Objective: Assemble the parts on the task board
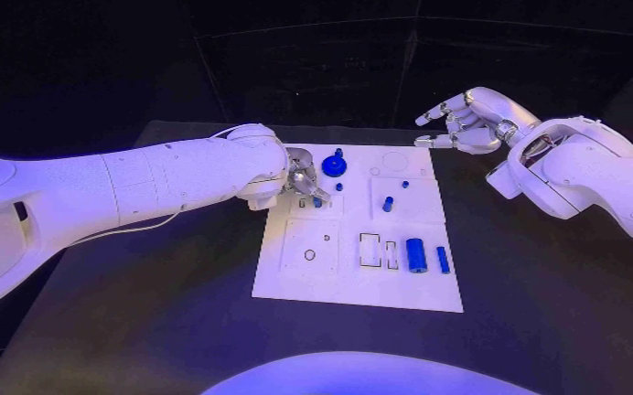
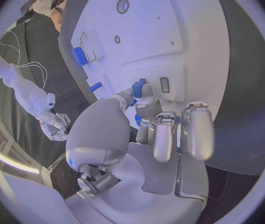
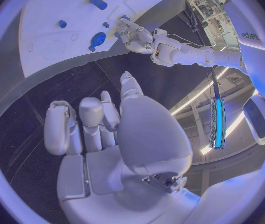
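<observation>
This looks like a robotics lab or demo stage — a black surface against dark panelled walls, washed in coloured light. A white task board with cut-outs lies in the middle, long light strips glow overhead, and loose cables trail along a white arm.

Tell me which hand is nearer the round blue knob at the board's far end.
Left. The left hand is over the task board right beside the round blue knob; the right hand hovers off the board, beyond its far right corner.
</observation>
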You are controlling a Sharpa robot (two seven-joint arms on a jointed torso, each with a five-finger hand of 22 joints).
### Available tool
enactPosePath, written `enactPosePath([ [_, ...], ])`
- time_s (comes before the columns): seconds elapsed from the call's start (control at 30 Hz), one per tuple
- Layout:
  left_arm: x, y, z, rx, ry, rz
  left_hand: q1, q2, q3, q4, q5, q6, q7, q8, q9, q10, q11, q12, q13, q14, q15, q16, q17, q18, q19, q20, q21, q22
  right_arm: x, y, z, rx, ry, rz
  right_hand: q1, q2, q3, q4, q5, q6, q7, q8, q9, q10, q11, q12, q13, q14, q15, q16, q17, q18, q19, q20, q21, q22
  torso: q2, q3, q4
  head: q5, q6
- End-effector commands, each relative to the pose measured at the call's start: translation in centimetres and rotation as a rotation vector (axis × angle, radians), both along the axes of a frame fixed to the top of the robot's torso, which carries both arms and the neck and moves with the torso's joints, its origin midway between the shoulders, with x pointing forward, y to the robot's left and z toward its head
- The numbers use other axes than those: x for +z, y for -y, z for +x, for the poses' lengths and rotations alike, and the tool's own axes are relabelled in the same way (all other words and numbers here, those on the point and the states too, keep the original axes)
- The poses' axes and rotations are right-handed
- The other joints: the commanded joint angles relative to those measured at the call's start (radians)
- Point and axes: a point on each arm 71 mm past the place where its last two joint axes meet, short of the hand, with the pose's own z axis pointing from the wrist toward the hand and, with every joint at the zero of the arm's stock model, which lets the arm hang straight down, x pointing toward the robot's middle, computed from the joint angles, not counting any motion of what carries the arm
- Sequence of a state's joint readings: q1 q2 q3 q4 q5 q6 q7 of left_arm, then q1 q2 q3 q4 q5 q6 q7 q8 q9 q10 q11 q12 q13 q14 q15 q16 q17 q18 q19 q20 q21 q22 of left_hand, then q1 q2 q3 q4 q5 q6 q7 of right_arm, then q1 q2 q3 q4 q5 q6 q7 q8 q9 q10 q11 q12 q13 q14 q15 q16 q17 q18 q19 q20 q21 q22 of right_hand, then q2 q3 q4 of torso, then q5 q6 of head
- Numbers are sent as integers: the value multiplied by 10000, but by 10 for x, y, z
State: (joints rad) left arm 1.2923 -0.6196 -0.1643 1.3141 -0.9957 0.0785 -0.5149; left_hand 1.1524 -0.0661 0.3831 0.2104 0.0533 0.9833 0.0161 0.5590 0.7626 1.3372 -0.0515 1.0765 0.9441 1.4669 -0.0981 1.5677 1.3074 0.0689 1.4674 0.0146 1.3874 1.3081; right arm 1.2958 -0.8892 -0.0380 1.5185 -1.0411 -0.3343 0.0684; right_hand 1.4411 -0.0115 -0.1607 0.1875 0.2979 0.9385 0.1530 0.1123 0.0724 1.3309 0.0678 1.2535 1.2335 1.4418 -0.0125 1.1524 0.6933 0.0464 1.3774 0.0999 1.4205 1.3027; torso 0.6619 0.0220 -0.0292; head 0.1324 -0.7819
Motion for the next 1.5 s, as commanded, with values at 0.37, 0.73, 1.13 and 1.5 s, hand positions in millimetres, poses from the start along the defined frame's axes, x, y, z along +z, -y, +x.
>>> enactPosePath([
  [0.37,-2,1,0,-190,-258,191,-307,-52,-299,95,18,144,-9,92,65,106,-3,78,39,1039,-76,31,2634,-131,146,-91,49,87,1,0,0,29,-23,-38,-99,48,-69,18,27,71,-19,66,-11,-17,-45,-44,3,-3,-26,-48,-8,188,-60,-28,-33,-11,-7,1,1,-23,-23],
  [0.73,-2,-1,1,-163,-289,229,-317,-34,-389,96,21,197,-39,121,92,127,-23,96,54,1039,-85,31,2634,-141,162,-97,76,133,1,0,0,10,-19,-40,-111,47,-81,26,22,71,-19,66,-12,-14,-46,-40,6,-3,-26,-52,-13,187,-56,-28,-31,-5,0,2,14,-33,-49],
  [1.13,-2,-1,0,-196,-293,213,-175,-27,-445,-29,23,245,-79,150,126,151,-55,95,46,1039,-106,31,2634,-145,172,-112,90,162,1,0,0,24,-7,-45,-111,47,-81,26,22,71,-19,66,-12,-14,-46,-40,6,-3,-26,-52,-13,187,-56,-28,-31,-5,-5,1,16,-26,-63],
  [1.5,-2,-1,0,-134,-233,189,-203,3,-536,-23,20,326,-97,183,151,204,-72,123,68,1039,-116,31,2634,-166,208,-122,155,259,1,0,-1,25,-1,-47,-111,47,-81,26,22,71,-19,66,-12,-14,-46,-40,6,-3,-26,-52,-13,187,-56,-28,-31,-5,-4,2,12,-22,-47],
])
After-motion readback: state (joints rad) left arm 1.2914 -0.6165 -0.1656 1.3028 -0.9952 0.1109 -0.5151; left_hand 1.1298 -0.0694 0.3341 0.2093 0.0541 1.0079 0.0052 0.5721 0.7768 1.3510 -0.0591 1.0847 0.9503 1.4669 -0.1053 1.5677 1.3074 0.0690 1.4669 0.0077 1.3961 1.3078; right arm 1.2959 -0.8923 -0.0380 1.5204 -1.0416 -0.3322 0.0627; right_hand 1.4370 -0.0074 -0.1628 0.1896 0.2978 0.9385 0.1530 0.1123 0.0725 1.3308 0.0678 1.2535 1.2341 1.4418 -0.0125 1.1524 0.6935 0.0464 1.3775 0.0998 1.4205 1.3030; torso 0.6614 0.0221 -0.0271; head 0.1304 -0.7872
